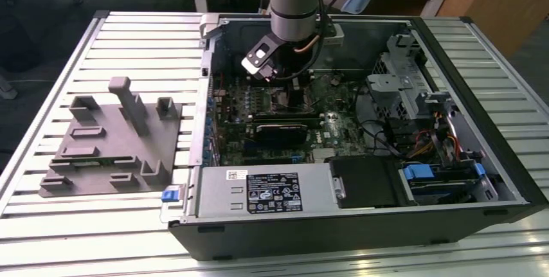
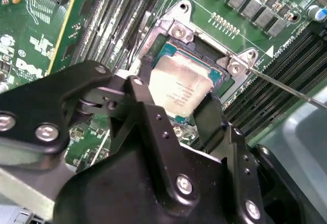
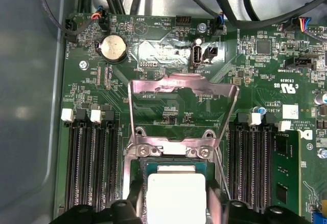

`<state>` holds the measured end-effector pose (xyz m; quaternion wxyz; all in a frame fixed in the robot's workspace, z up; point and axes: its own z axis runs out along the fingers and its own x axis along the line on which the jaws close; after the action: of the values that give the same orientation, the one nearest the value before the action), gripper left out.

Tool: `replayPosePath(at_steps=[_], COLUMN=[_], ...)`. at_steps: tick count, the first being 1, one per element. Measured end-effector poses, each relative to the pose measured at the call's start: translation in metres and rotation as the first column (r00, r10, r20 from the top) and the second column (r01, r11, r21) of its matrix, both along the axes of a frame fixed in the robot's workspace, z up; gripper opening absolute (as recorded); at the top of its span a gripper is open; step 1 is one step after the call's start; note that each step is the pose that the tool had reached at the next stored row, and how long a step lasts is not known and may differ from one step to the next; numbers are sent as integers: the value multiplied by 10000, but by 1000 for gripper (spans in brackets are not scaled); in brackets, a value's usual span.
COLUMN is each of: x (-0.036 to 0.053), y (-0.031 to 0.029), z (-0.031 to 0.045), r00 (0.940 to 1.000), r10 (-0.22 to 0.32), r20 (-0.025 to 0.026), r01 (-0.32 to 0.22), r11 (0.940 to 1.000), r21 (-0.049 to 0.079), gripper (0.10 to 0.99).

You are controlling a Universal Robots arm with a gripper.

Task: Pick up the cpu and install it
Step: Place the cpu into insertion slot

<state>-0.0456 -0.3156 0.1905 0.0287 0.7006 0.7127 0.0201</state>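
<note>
The cpu [image 2: 180, 87] [image 3: 176, 196] is a flat square chip with a silvery top and a thin green edge. It lies level in or just above the open motherboard socket [image 2: 176, 32]. My gripper [image 2: 173, 101] [image 3: 176, 206] is directly over it, and its black fingers [image 2: 139, 93] press against two opposite edges of the chip, so it is shut on the cpu. The socket's metal load plate [image 3: 181, 88] stands flipped open, and its thin lever [image 2: 288, 87] sticks out to one side. In the exterior view my gripper [image 1: 279, 84] reaches down inside the computer case over the board.
Black memory slots [image 3: 89, 168] run along both sides of the socket. The open computer case [image 1: 360, 225] holds a power supply [image 1: 266, 190], a drive cage [image 1: 403, 78] and cables. A grey fixture [image 1: 112, 142] sits on the slatted table at the exterior view's left.
</note>
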Motion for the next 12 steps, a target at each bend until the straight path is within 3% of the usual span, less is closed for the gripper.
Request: replayPosePath(at_steps=[1,12], x=[0,-1], y=[0,42], z=[0,3], r00=[10000,9999], r10=[0,-110], r20=[-2,-5], r01=[0,110], r11=[10000,9999], r21=[-1,-6], gripper=[616,616])
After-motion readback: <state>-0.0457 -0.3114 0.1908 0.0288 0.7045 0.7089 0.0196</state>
